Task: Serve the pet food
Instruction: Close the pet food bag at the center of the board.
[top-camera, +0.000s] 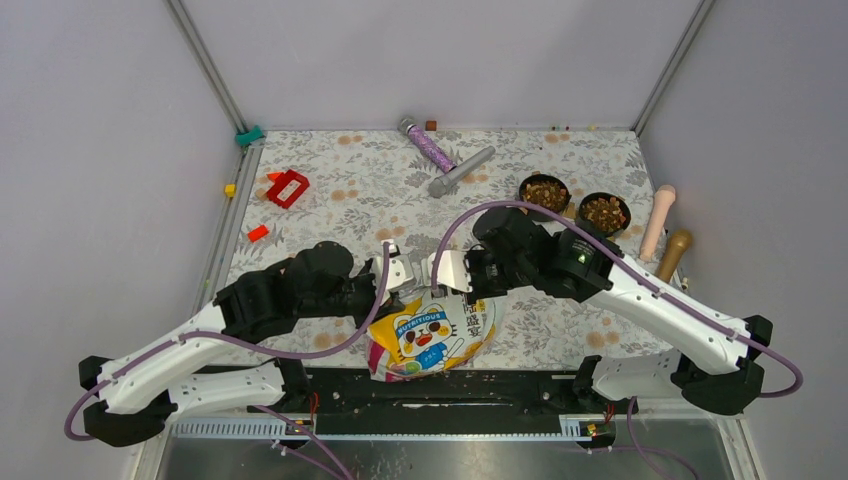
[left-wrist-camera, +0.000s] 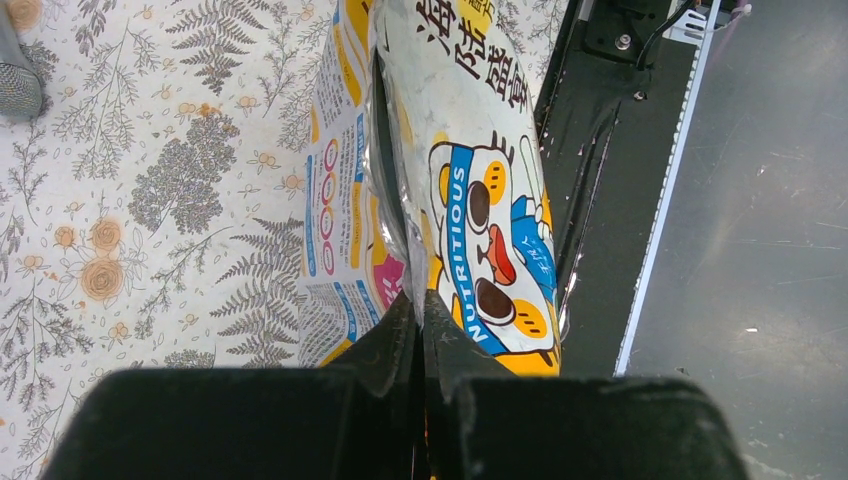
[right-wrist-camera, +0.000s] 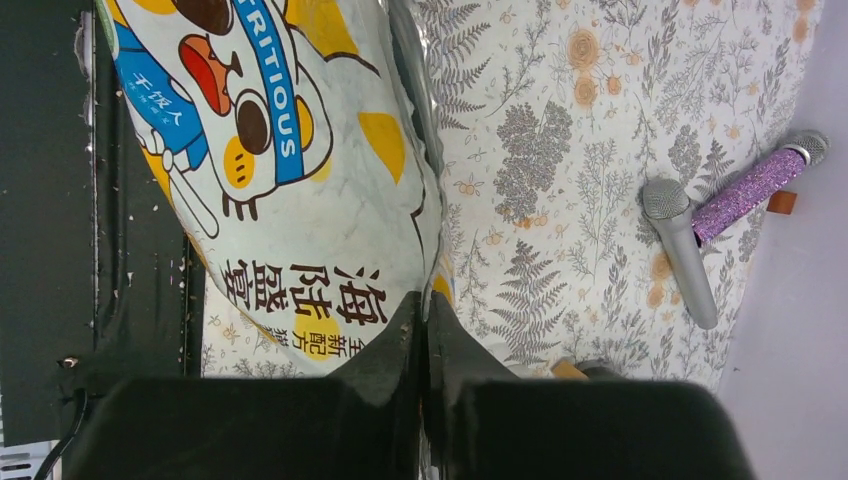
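The glossy yellow-white bag (top-camera: 430, 335) with the cartoon face stands at the table's near edge between both arms. My left gripper (top-camera: 400, 272) is shut on the left end of its top seam, and the left wrist view shows the jaws (left-wrist-camera: 420, 305) pinching the silver-lined edge of the bag (left-wrist-camera: 470, 200). My right gripper (top-camera: 452, 272) is shut on the right end of the same seam; in its wrist view it (right-wrist-camera: 422, 305) clamps the bag (right-wrist-camera: 300, 170). Brown pet food (top-camera: 545, 191) fills two black bowls (top-camera: 622, 222) at the back right. The bag's contents are hidden.
A purple glitter microphone (top-camera: 430, 147) and a grey one (top-camera: 460, 172) lie at the back centre. A pink handle (top-camera: 658, 222) and a tan one (top-camera: 673, 254) lie by the right edge. A red block (top-camera: 288, 187) and small orange pieces (top-camera: 258, 233) sit at the left.
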